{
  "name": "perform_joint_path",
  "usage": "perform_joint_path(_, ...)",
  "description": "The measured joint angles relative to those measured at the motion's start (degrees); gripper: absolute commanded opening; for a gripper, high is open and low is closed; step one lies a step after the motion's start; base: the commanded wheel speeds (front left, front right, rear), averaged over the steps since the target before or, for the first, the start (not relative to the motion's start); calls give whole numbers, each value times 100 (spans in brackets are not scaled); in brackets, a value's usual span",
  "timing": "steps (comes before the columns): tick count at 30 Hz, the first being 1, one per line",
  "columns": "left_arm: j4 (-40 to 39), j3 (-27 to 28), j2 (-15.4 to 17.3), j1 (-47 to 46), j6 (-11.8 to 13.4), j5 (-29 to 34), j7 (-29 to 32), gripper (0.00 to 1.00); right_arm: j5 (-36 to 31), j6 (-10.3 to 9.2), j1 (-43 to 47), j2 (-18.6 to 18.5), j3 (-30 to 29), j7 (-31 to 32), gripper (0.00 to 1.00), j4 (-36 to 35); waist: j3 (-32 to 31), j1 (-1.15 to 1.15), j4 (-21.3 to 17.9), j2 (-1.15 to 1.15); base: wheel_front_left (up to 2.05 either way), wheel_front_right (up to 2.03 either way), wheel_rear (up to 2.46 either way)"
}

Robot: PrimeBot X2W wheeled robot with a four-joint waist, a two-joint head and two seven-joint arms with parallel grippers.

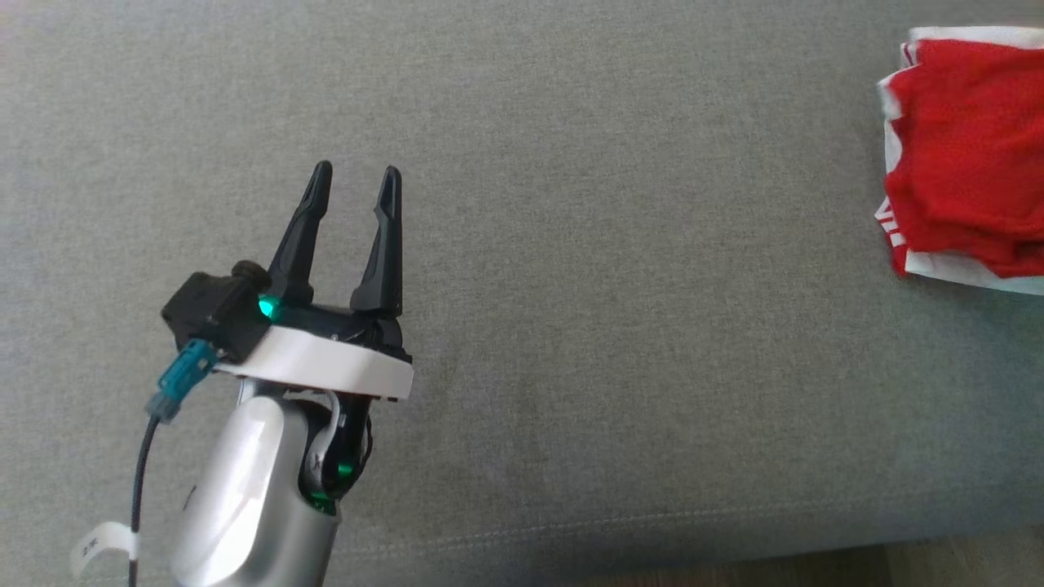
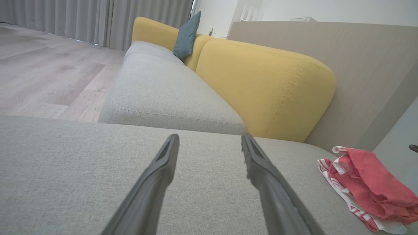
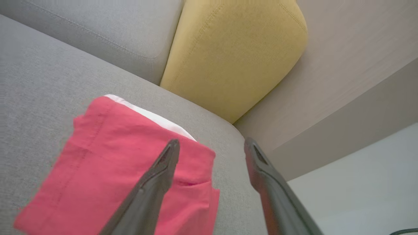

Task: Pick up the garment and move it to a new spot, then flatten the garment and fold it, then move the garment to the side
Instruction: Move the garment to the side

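Okay, folded red garment (image 1: 962,155) with white trim lies flat on the grey sofa seat (image 1: 571,326), at the seat's right end, close to the back corner by the yellow backrest (image 2: 261,88). Red-and-white striped edging shows along its left side in the head view; any lettering there is too small to read.

Left gripper (image 1: 357,171) hovers over the seat's front-left part, well apart from the garment, fingers spread, nothing between them. A green light (image 1: 267,307) glows at the finger base, and a teal connector (image 1: 181,371) sits on the wrist cable. The white tag (image 1: 102,542) on that cable carries small marks, unreadable.

Right gripper (image 3: 211,143) is above the garment's right edge, fingers spread wide, holding nothing; contact with the cloth can't be told.

Left wrist view also shows a teal cushion (image 2: 186,36) on the further sofa section, grey curtains (image 2: 98,19) and wood floor (image 2: 39,71).
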Motion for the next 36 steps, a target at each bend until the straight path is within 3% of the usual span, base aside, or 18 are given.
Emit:
perform_joint_path(7,16,5,0,16,5,-47,-1,100,56,0,-61,375,34,-147,100,-209,-174,0,58,0,0,0,0)
perform_joint_path(17,9,75,1,307,63,-56,0,100,244,0,-38,1879,234,-916,100,-582,-611,0,72,0,0,0,0)
perform_joint_path(23,-5,145,1,497,118,-56,0,100,229,0,649,2849,261,-1602,100,-608,-932,0,155,0,0,0,0)
perform_joint_path(28,77,202,2,825,119,-149,0,100,219,0,1288,3051,132,-2120,100,-454,-1200,0,245,0,0,0,0)
perform_joint_path(36,111,235,8,1326,116,-134,0,100,923,0,1925,3099,403,-2727,100,-157,-1547,0,352,0,0,0,0)
